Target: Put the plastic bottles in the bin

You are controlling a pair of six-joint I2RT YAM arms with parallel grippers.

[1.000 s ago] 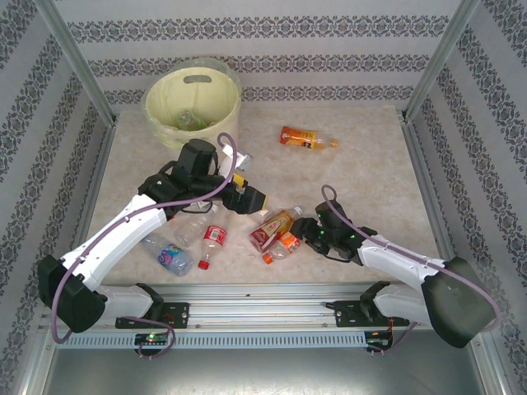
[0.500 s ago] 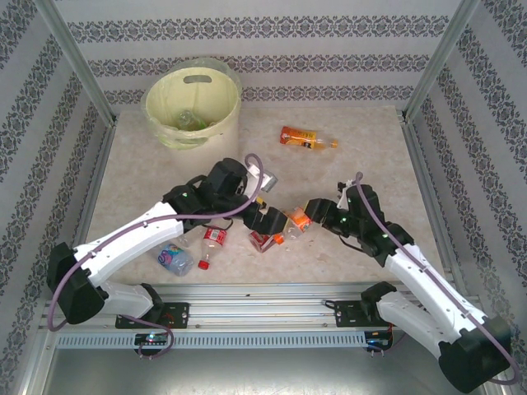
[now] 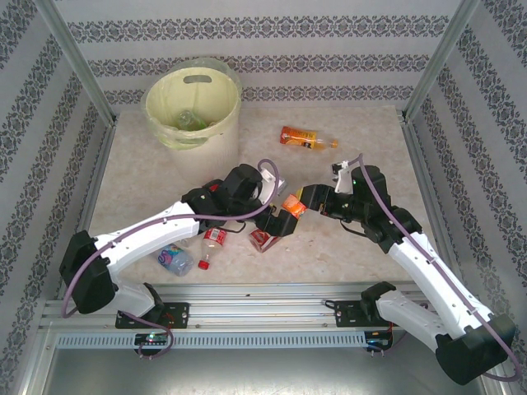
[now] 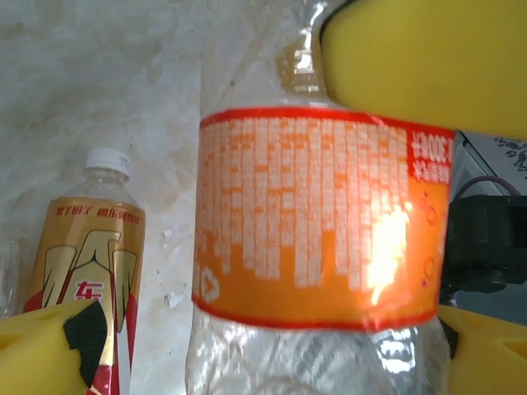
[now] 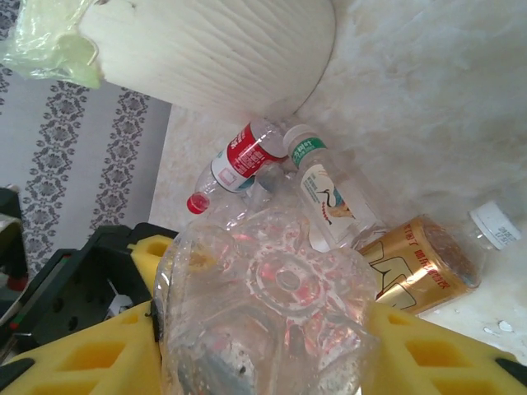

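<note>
Pinching a crumpled clear bottle is the right end effector.

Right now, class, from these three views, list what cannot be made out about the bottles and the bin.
Left wrist view: the orange-label bottle, both ends cut off by the frame edges.
Top view: the bin, contents too small to count.
Right wrist view: the gold bottle, partly behind the orange-label bottle.

White arm links, black joints, purple cables; yellow foam end effector fingers.
</note>
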